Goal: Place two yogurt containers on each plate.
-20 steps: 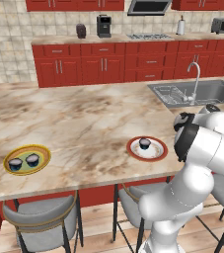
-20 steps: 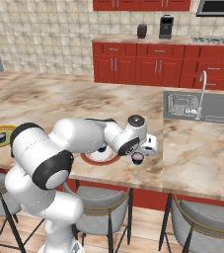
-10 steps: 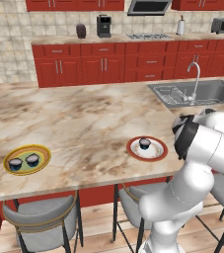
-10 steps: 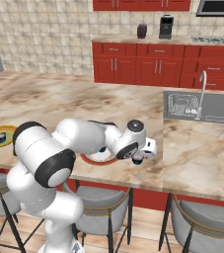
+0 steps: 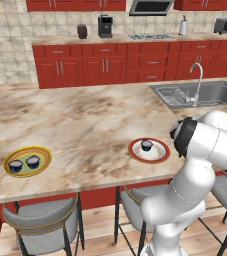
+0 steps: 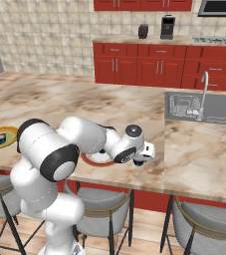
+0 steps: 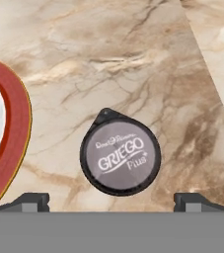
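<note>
my gripper [image 7: 111,200] is wide open above the last yogurt cup [image 7: 120,151], which stands on the counter [image 7: 133,59] just beside the red plate [image 7: 12,133]. it looks light and stiff; i would pinch its round sides.

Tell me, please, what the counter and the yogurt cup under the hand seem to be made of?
Counter: polished marble or a look-alike, judging by brown veins on cream. Yogurt cup: probably plastic with a matte grey foil-like lid, printed and with a pull tab.

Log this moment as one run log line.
gripper open above lidded yogurt cup on marble counter | red-rimmed plate: one cup | yellow plate: two cups
</note>
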